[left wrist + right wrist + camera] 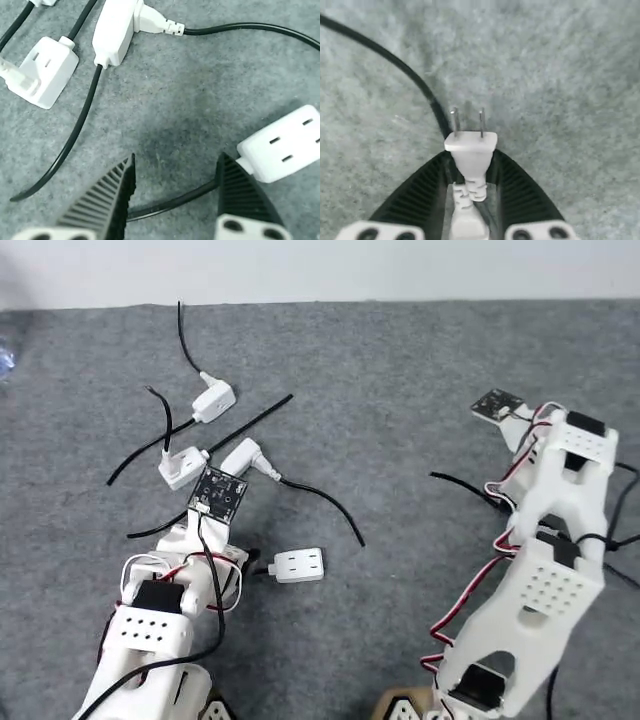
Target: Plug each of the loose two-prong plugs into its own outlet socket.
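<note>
Right wrist view: your right gripper [470,157] is clenched on the neck of a two-prong plug [470,141], with the prongs left clear and pointing ahead, likely so it can push straight into a socket. Left wrist view: your left gripper [177,165] is spread wide and grasps nothing. It straddles the black cord [170,202] of the free outlet socket [282,145] just beside it, probably to pin it. High view: the right arm [545,570] covers its own jaws and plug.
</note>
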Motion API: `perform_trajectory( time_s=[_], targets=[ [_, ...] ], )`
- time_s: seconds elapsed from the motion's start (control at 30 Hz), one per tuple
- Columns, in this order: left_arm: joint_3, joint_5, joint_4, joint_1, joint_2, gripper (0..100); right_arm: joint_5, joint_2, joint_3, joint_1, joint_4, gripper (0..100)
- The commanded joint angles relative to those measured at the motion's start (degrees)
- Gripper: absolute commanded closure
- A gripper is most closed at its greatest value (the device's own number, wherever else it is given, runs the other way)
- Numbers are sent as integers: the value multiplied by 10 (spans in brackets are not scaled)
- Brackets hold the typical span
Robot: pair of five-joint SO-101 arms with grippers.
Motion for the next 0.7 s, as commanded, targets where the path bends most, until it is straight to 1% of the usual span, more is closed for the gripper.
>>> perform_trajectory(
  time_s=[0.0,0.23,0.3,0.37,0.47,0.53,0.6,0.67],
  targets=[
    [-5,-6,-11,5,-7,754,4,-81,-41,-26,59,990],
    [-5,-6,-11,5,-7,754,6,-172,-41,-52,171,990],
    [-5,-6,-11,5,-7,754,21,-196,-40,-76,227,990],
    [-5,-5,-10,5,-8,754,44,-211,-33,-116,297,990],
    [-5,-5,-8,6,-8,754,44,-231,55,-182,287,990],
    [-6,-4,-3,7,-9,754,61,-247,113,-228,273,990],
    [-12,-2,6,18,-9,754,65,-264,158,-260,233,990],
    [-21,10,4,41,-9,754,50,-284,198,-288,178,990]
  ],
)
